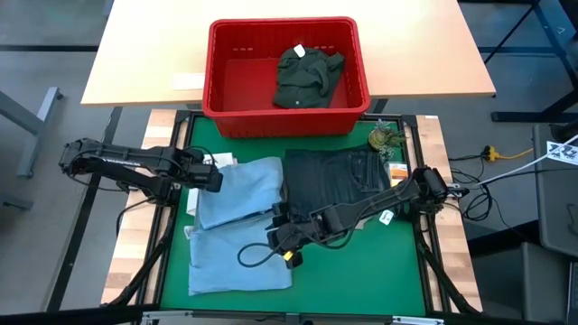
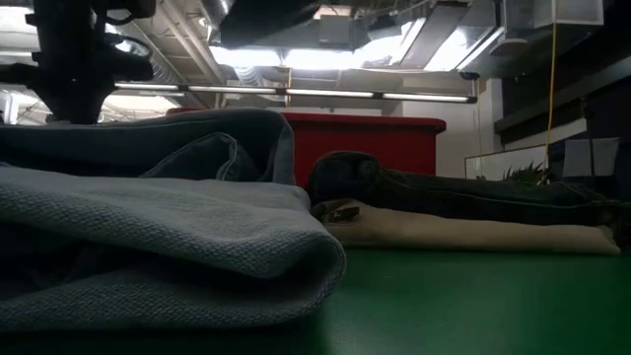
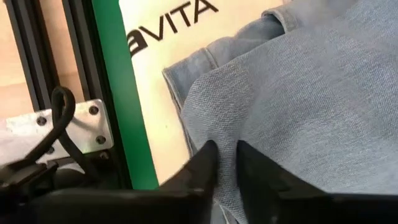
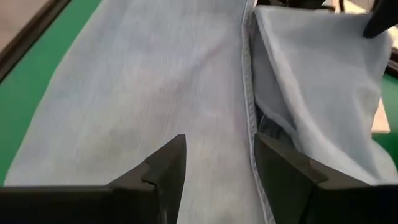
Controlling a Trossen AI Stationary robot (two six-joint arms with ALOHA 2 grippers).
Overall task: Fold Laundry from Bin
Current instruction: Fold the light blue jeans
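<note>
The light blue jeans (image 1: pixel 237 217) lie folded on the left half of the green mat, partly on a white printed bag (image 3: pixel 168 43). Dark navy jeans (image 1: pixel 336 181) lie right of them, resting on folded beige trousers (image 2: pixel 473 233). A dark olive-green piece (image 1: pixel 305 77) lies in the red bin (image 1: pixel 221 86) beyond the mat. My left gripper (image 1: pixel 213 178) is at the light jeans' far left part, shut on the denim. My right gripper (image 4: pixel 217 171) hovers open over the light jeans' right edge, a seam (image 4: pixel 249 106) running between its fingers. My left gripper pinches a raised fold of the light blue jeans (image 3: pixel 225 140) between its two fingers, near the garment's left edge. The fingers come from above, pointing steeply down. The rest of the jeans lies on the mat and the white bag.
A small green plant-like object (image 1: pixel 384 137) and a few cards (image 1: pixel 397 168) sit at the mat's far right corner. A black cable loop (image 1: pixel 257 255) hangs by my right gripper. Bare green mat (image 1: pixel 361 271) lies at the near right.
</note>
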